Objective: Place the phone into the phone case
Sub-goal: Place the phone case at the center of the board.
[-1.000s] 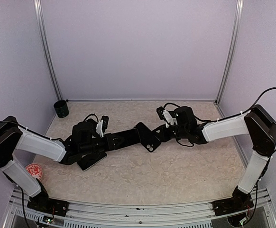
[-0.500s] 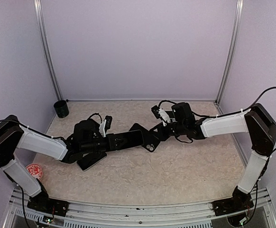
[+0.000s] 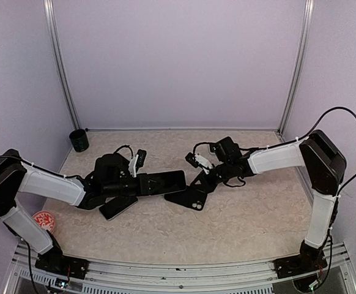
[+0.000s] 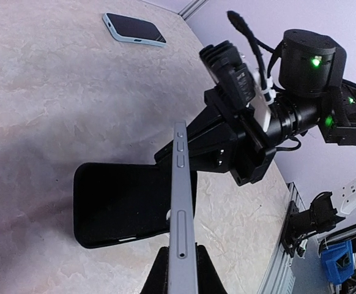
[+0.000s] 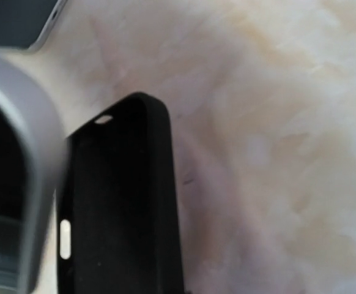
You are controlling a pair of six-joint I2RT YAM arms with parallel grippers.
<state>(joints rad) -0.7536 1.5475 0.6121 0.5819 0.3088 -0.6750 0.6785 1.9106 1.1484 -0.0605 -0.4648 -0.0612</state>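
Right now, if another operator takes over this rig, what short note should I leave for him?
Left gripper: shut on the phone, which it holds on edge just above the case.
Right gripper: shut on one end of the phone case, low over the middle of the table.
Done: both things are gripped, and the phone is close over the case.
Left: turn the phone flat and press it into the case.
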